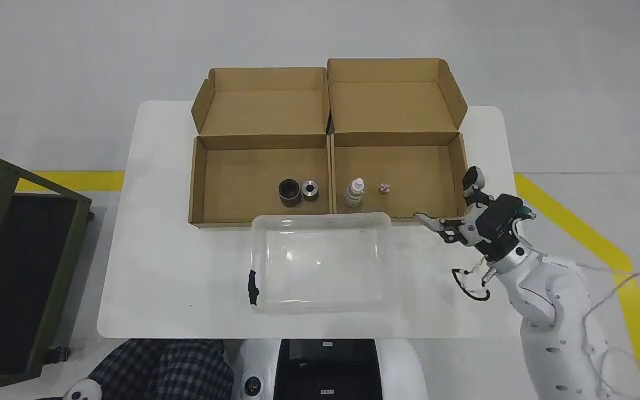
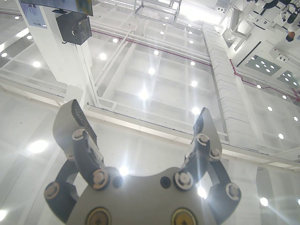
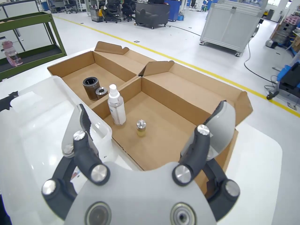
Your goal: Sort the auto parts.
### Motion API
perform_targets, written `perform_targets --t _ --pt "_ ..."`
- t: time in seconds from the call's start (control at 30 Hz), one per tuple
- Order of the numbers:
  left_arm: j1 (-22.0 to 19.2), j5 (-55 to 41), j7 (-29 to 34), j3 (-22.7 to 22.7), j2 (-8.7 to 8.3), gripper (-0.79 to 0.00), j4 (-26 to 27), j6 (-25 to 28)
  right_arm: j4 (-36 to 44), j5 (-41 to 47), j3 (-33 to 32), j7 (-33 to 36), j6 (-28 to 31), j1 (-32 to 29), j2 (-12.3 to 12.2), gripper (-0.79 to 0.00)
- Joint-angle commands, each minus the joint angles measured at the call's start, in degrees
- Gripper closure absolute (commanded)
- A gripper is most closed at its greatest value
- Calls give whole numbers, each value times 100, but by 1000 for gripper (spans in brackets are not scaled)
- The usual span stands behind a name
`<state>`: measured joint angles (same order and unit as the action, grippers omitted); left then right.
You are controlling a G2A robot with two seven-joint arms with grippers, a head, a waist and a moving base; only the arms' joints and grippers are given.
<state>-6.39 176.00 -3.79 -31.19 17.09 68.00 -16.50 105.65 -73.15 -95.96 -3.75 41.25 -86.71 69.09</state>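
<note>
Bright even light; glare from ceiling lamps (image 2: pixel 143 95)

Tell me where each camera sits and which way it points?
Top view: on the robot above its arms, looking down at the white table; the right gripper shows.
Left wrist view: on the left wrist, facing up at the ceiling past the open left gripper.
Right wrist view: on the right wrist, facing the cardboard boxes past its own open gripper.
Shared: top and right wrist views both show boxes, spray bottle, clear bin.
</note>
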Motion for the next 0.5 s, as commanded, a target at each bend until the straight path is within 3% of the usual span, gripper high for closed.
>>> perform_targets --t 0.0,0.2,0.47 --pt "0 0 0 0 0 -785 0 0 23 -32 -150 -100 -161 -170 -10 -785" --pt "0 0 0 0 0 -785 0 0 195 -185 -553 -393 -581 -733 -32 -785" --pt "0 0 0 0 0 -785 0 0 247 -128 -776 -629 -600 -1059 -59 -785"
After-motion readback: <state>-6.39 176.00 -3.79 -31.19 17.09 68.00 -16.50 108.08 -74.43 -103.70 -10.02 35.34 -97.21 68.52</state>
